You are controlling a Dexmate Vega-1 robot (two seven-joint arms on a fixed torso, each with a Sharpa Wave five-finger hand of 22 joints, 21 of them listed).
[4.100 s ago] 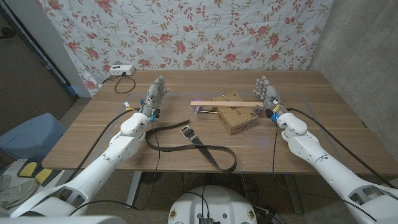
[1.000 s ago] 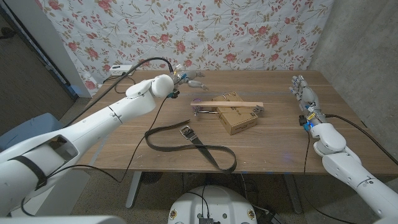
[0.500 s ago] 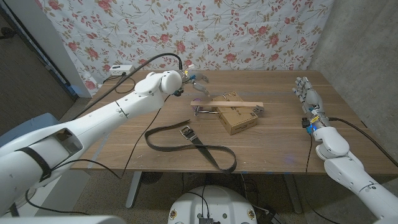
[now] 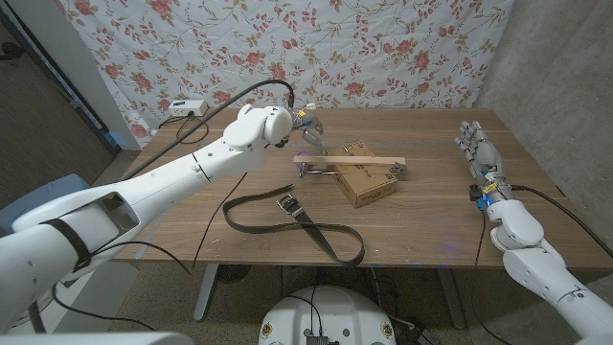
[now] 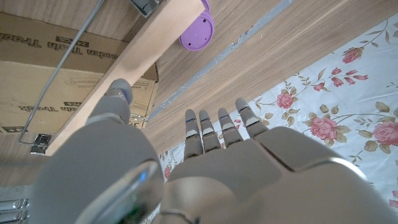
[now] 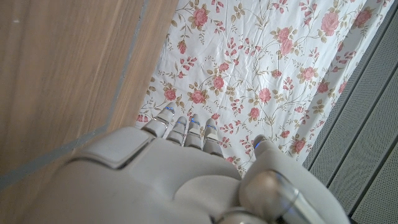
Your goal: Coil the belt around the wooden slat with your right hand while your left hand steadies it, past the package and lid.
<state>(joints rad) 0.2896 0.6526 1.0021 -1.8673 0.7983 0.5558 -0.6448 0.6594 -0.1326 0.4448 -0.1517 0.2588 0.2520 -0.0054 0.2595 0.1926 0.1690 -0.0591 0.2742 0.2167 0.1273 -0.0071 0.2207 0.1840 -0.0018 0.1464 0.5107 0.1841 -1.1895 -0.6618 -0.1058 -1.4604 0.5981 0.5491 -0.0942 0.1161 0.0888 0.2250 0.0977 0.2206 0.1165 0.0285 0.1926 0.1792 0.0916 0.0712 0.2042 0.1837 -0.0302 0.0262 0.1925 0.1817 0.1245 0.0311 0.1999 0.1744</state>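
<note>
A light wooden slat (image 4: 350, 160) lies across a brown cardboard package (image 4: 369, 184) at mid-table. In front of them the dark belt (image 4: 305, 222) lies loose on the wood, buckle (image 4: 287, 202) up. My left hand (image 4: 308, 129) hovers over the slat's left end, fingers spread and holding nothing. The left wrist view shows that hand (image 5: 211, 137) above the slat (image 5: 155, 56), the package (image 5: 43, 68) and a purple lid (image 5: 198, 31). My right hand (image 4: 476, 149) stands far off at the table's right edge, fingers straight and holding nothing; it also fills the right wrist view (image 6: 180, 162).
A metal wire clip (image 4: 316, 171) sticks out under the slat's left end. A white power strip (image 4: 184, 106) with its cable sits at the back left. The table (image 4: 192, 220) ends at a floral cloth wall behind.
My left arm has swung right, bringing its hand from the back left to above the slat's left end. The right hand has drifted slightly toward the right edge. Belt and slat lie as before.
</note>
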